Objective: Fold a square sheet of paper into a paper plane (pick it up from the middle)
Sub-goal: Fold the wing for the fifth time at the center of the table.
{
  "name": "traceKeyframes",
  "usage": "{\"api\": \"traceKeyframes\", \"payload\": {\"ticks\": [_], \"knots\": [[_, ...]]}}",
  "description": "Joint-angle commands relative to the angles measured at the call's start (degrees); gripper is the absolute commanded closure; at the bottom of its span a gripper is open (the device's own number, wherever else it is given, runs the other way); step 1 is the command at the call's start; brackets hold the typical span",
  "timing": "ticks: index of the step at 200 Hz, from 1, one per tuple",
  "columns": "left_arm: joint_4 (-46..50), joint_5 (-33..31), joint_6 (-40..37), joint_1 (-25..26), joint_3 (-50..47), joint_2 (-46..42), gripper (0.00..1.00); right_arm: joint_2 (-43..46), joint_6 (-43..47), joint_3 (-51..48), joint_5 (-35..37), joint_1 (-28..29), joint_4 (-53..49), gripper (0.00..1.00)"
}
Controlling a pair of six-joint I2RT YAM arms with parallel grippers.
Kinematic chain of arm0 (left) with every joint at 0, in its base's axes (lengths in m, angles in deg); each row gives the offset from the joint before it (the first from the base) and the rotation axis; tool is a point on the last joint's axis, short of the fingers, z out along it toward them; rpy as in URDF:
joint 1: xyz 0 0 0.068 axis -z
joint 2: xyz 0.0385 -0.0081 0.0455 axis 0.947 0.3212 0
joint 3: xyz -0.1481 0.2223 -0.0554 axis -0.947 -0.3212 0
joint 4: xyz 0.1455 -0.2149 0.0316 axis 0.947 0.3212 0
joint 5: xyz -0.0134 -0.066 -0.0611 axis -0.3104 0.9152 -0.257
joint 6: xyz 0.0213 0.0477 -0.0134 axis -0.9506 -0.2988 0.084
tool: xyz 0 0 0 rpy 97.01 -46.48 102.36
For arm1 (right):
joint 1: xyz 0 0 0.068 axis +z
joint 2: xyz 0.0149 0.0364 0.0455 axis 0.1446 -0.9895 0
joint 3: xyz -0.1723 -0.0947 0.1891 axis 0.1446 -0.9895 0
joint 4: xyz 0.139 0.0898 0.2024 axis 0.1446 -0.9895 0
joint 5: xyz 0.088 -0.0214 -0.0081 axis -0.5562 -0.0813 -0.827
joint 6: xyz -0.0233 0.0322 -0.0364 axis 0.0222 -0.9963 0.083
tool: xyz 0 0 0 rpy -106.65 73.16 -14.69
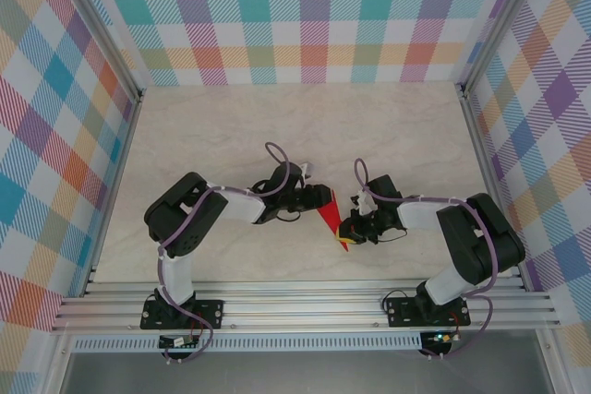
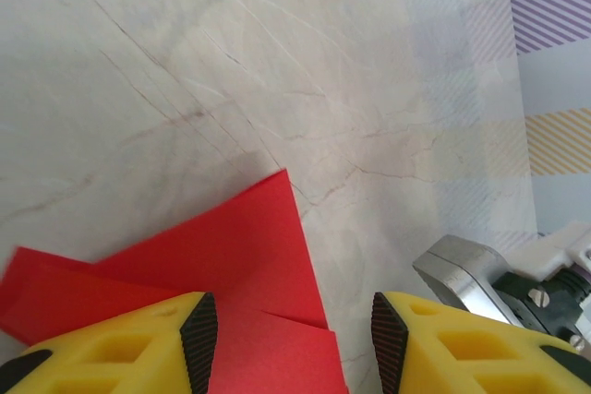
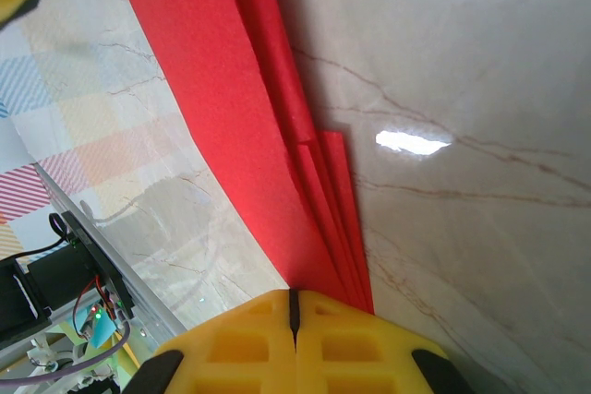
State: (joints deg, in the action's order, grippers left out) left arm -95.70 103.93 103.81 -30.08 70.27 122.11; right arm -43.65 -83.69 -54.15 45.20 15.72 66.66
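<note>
1. Two claws meet at the paper plane (image 1: 330, 221), a red pointed dart lying between the arms near the front of the pale worktop (image 2: 277, 62).
2. Right claw (image 3: 295, 309) is pinched closed on the plane where its folded layers converge, probably to keep the creases stacked.
3. Left claw (image 2: 288, 331) stands half apart, its jaws straddling the wider end without clamping it. It is likely placed there to steady or take over the plane.
</note>
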Motion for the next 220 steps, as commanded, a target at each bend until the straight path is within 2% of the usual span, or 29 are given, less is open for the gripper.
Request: {"api": "traceKeyframes", "payload": {"ticks": [1, 74, 123, 153, 169, 192, 208, 220], "knots": [[1.7, -0.5, -3.6, -3.2, 0.9, 1.1, 0.49, -0.9, 0.1, -2.5, 3.0, 0.3, -5.1, 1.00], [4.8, 2.6, -5.0, -6.6, 3.9, 0.0, 0.48, -0.7, 0.4, -2.4, 2.5, 0.3, -4.8, 1.00], [11.9, -1.5, -3.6, -6.2, 1.8, -9.6, 0.46, 1.5, 0.4, -1.1, 0.1, 0.3, -3.5, 0.94], [18.9, -7.9, 0.0, -4.1, -0.7, -16.7, 0.45, 9.1, -0.8, 0.3, -2.3, 0.3, -3.3, 0.85], [22.8, -11.4, 1.7, -2.3, -1.9, -20.1, 0.44, 16.1, 0.1, 1.3, 1.8, 0.3, -7.7, 0.78], [27.9, -16.6, 6.0, 1.0, -2.7, -22.7, 0.39, 24.9, 1.1, 2.9, 13.8, 0.2, -16.1, 0.66], [29.3, -18.9, 8.4, 4.3, -2.3, -22.4, 0.36, 27.8, 0.3, 3.0, 21.1, -0.3, -19.6, 0.61], [31.6, -21.0, 9.5, 7.0, -0.6, -21.0, 0.33, 27.9, -0.3, 3.0, 23.4, -1.4, -20.7, 0.60]]}}
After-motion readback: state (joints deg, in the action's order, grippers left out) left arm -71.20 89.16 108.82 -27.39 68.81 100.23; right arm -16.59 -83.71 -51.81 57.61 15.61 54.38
